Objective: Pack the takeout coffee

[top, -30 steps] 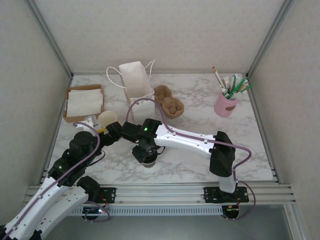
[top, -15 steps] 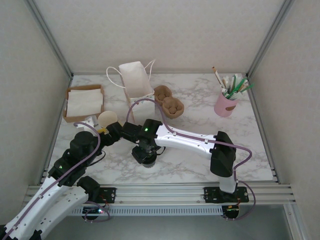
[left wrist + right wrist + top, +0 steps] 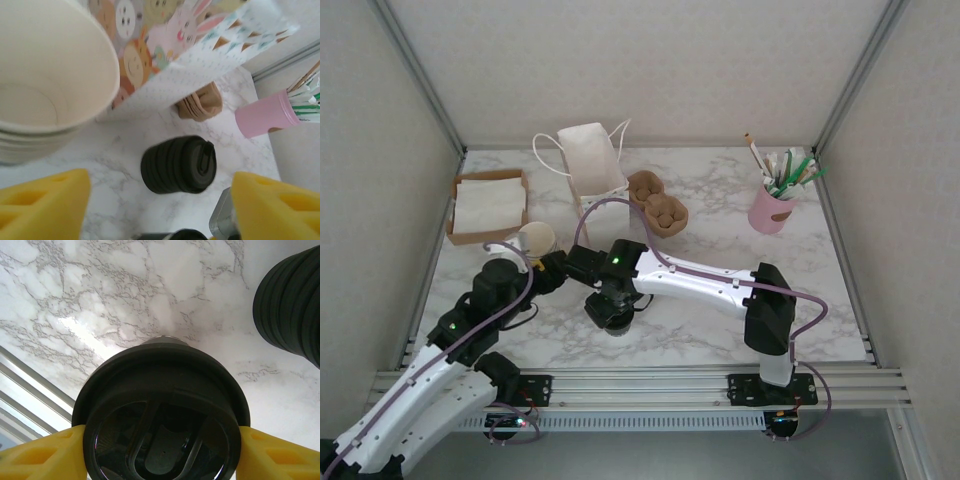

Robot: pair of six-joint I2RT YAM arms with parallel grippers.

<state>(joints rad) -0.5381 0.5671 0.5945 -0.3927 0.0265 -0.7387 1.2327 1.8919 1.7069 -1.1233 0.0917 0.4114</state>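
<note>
In the right gripper [image 3: 161,452] you hold the black lid [image 3: 160,385] by its rim; it looks light and springy, so squeeze gently.

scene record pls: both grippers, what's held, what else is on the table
right gripper: closed on black lid, a yellow finger on each side
left gripper: open, nothing between its fingers, beside the stack of cream cups
lid stack: on the marble table, apart from both grippers
back row, left to right: napkin box, white paper bag, brown cup carriers, pink cup of straws
</note>
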